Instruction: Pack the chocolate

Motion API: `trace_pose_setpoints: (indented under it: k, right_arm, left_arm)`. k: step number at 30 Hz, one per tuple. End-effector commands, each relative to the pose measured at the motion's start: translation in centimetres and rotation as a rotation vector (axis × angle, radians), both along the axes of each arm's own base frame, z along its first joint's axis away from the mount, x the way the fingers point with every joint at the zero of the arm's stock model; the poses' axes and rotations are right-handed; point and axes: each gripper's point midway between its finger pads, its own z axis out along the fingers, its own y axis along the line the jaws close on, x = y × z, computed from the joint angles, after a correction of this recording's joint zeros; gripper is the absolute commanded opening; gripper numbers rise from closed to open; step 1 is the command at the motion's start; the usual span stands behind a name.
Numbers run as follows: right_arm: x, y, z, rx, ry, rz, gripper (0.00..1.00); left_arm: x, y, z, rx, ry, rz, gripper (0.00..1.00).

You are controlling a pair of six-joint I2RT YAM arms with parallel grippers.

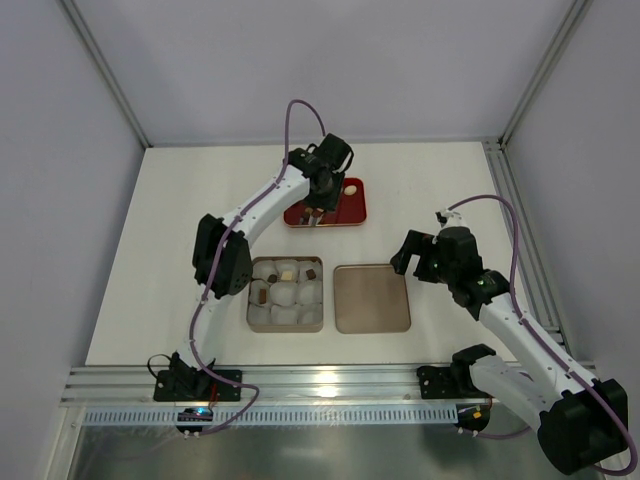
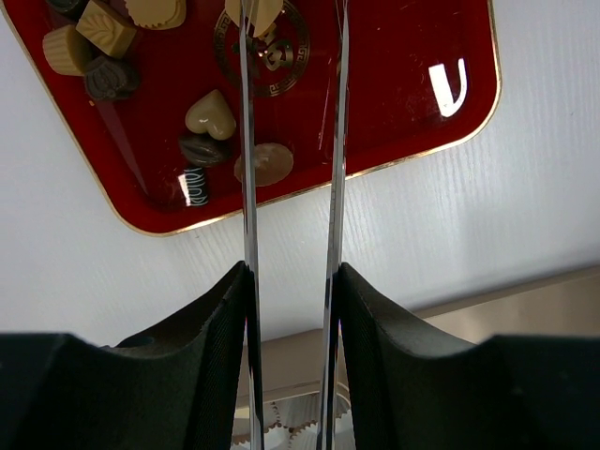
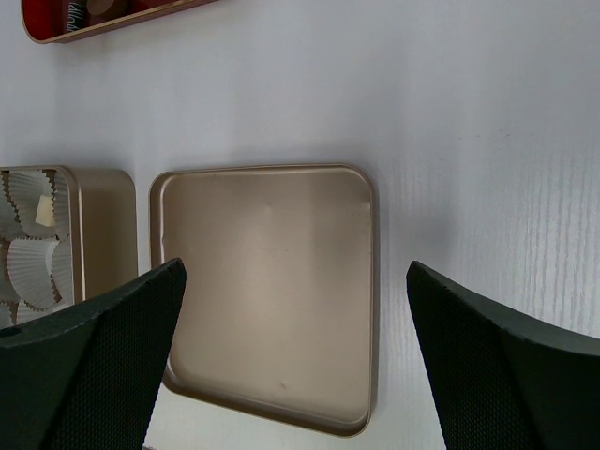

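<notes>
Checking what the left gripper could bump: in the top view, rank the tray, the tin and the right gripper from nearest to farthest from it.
1. Tray: directly beneath the left gripper, at the table's far side.
2. Tin: next row toward the bases, slightly left.
3. Right gripper: off to the right, beyond the tin's right edge.

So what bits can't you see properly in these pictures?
- Left wrist view: the left gripper tips run off the top edge, so whether they hold chocolate is unclear.
- Top view: the left arm covers part of the red tray.
- Right wrist view: the left edge cuts off the tin, hiding most paper cups.
</notes>
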Motion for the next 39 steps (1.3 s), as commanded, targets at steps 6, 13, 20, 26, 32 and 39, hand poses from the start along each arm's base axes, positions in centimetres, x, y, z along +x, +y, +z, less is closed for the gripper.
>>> trace_pose_setpoints:
  k: [6, 13, 20, 26, 32, 39]
  right_arm:
    - [0.7, 0.0, 1.7, 0.002, -0.057, -0.004, 1.0]
    - [0.7, 0.0, 1.6, 0.001, -0.054, -0.004, 1.0]
    - [0.6, 0.0, 1.4, 0.0, -0.051, -0.004, 1.0]
    - [0.6, -0.1, 1.3, -0.004, -0.048, -0.002, 1.0]
    - [0.5, -0.1, 1.0, -0.004, -0.043, -0.003, 1.0]
    - [0.5, -0.1, 0.7, -0.005, -0.04, -0.003, 1.0]
  left_arm:
    - [1.1, 0.2, 4.7, -0.03, -0.12, 0.001, 0.41]
    - [1.2, 0.8, 5.3, -0.005, -0.14, -0.001, 0.42]
    - [1.3, 0.9, 5.0, 0.001, -0.137, 0.002, 0.42]
    - [1.6, 0.7, 4.9, 0.002, -0.138, -0.002, 0.42]
    - [1.3, 0.3, 4.1, -0.007, -0.11, -0.005, 0.42]
    - [1.2, 0.3, 3.4, 0.002, -0.094, 0.0, 0.42]
